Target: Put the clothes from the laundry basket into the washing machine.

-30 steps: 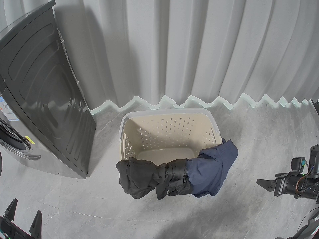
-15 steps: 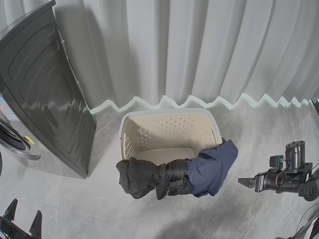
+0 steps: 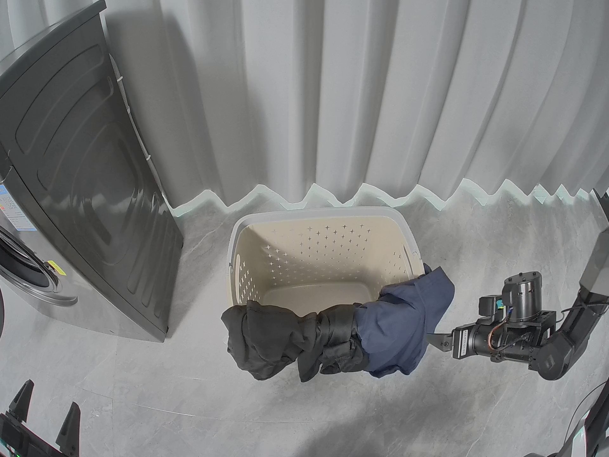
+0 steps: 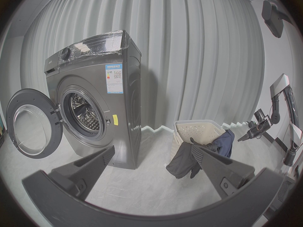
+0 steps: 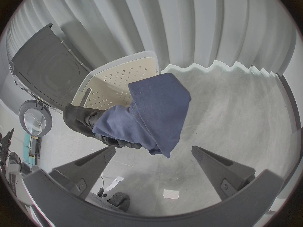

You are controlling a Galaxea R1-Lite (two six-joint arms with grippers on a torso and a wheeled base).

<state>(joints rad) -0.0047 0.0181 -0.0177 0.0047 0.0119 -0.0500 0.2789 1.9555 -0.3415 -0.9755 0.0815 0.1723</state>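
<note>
Beside the blue garment (image 3: 406,325) hanging over the basket (image 3: 323,212), we saw our right hand (image 3: 436,341) open, left hand (image 3: 51,393) open.

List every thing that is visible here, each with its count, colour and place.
washing machine: one, dark grey, on the floor left of the basket
machine door: one, dark grey, swung open
laundry basket: one, cream with white rim, at the centre before the curtain
black garment: one, draped over the basket's near rim
blue garment: one, over the near right corner, touching the black one
curtain: white, behind
floor: grey, marbled
left gripper: open, low on the left
right gripper: open, beside the blue garment
</note>
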